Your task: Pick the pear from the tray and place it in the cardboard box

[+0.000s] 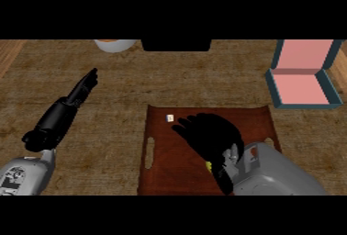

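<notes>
1. On the tray point(163, 179): right hand point(213, 137), fingers open, reaching past the pear point(209, 166), only a yellow-green sliver showing by the thumb.
2. Left, above the bench point(108, 151): left hand point(85, 87), fingers straight, together.
3. Far right: open box point(305, 85), well apart from pear.

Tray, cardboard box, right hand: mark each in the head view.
tray point(168, 180): head view, bare floor near its lower left corner.
cardboard box point(301, 89): head view, pink inner floor.
right hand point(211, 135): head view, back of the hand, over the tray.
</notes>
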You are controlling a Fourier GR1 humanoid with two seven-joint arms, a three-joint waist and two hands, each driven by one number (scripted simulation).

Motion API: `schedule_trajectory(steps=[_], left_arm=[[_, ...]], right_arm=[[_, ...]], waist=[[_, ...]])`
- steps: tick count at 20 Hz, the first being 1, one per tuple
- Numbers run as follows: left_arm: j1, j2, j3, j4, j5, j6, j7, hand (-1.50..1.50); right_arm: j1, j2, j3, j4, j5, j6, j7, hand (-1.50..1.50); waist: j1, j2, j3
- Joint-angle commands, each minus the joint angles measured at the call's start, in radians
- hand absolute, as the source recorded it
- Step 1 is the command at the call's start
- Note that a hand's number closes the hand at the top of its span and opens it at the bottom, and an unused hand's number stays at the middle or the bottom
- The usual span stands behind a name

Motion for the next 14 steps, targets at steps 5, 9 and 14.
schedule_trajectory(steps=[5,9,14], left_arm=[[0.032,-0.025,0.028,0.005,-0.049,-0.025,-0.047,0.00],[0.098,-0.039,0.028,-0.136,-0.045,-0.036,0.047,0.00],[0.019,-0.056,0.074,-0.049,-0.061,-0.064,0.040,0.00]], right_arm=[[0.090,-0.024,0.045,0.048,0.210,-0.016,-0.124,-1.50],[0.100,0.040,0.039,0.093,0.274,-0.012,-0.130,-1.50],[0.139,0.000,-0.004,0.124,0.338,-0.037,-0.298,-1.50]], waist=[[-0.001,0.001,0.000],[0.005,0.000,0.000],[0.000,0.001,0.000]])
